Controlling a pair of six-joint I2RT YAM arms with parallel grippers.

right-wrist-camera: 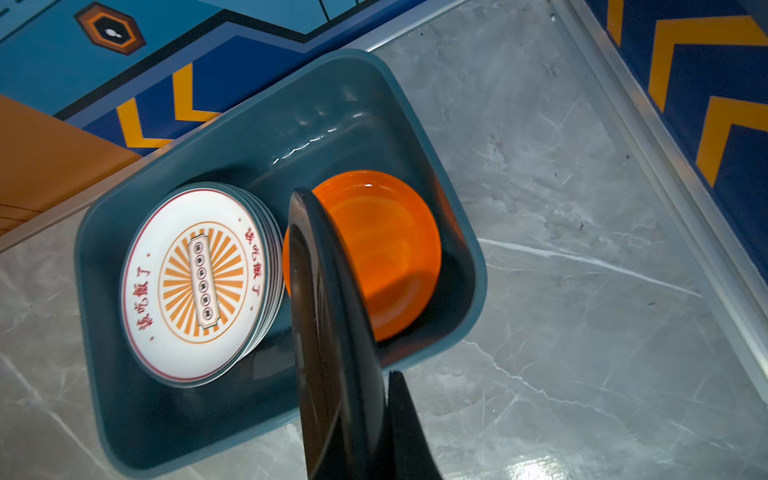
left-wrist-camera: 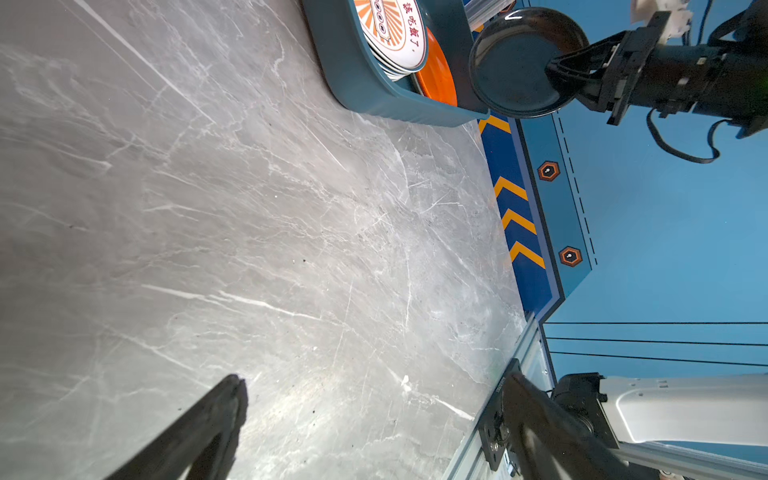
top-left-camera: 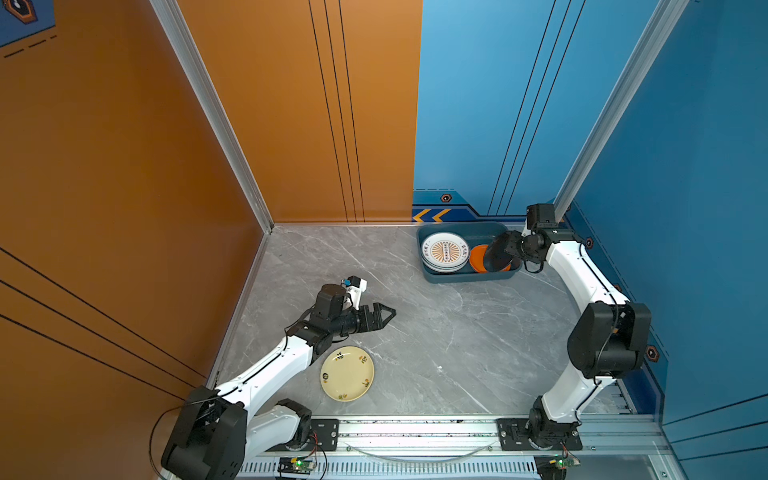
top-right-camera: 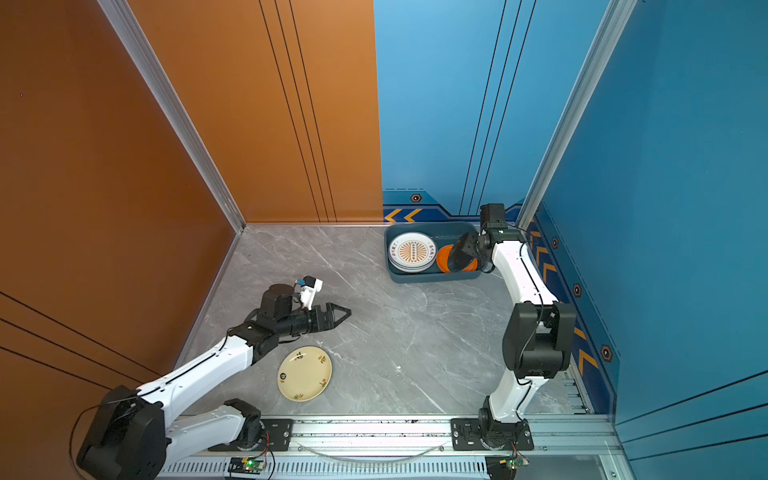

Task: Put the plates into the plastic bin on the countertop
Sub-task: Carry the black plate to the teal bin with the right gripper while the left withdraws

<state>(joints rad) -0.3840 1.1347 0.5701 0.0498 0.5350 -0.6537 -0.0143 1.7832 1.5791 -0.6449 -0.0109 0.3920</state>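
Right gripper [left-wrist-camera: 559, 70] pinches the steeply tilted black plate [right-wrist-camera: 328, 332] above the orange plate [right-wrist-camera: 382, 249] in the plastic bin [right-wrist-camera: 104, 249]; released so, it could chip; left gripper [top-left-camera: 386, 313] gapes empty.

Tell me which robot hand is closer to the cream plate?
Left. The left gripper is open, just beyond the cream plate; the right gripper is far away over the plastic bin, gripping the black plate.

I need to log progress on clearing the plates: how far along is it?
Done: a stack topped by the sunburst plate and an orange plate sit in the bin. In hand: the right tool holds a black plate tilted over the bin. Remaining: a cream plate lies on the countertop, beside the open, empty left tool.
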